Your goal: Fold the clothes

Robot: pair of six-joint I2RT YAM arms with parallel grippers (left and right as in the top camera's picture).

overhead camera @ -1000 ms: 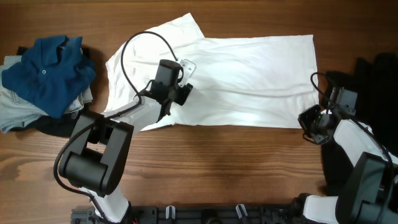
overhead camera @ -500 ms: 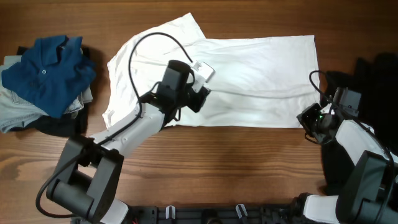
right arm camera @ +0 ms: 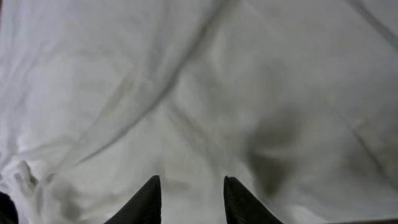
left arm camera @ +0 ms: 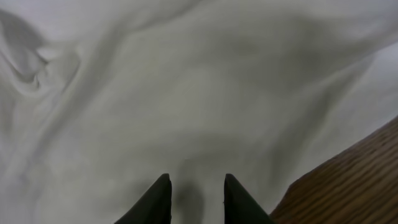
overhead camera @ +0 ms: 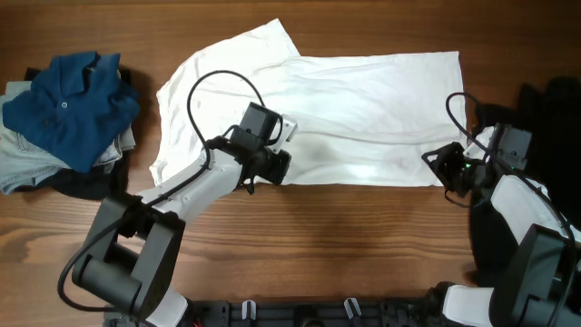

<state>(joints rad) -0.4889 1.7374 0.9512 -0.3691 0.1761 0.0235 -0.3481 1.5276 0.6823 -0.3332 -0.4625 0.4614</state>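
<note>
Shirt (overhead camera: 363,100) | below L jaws, apart, nr edge | below R jaws, apart

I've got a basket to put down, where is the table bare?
Most room: the front strip of the table, between the white shirt and the near edge. A thinner strip lies beyond the shirt, top right. Crowded at left by the clothes pile.
</note>
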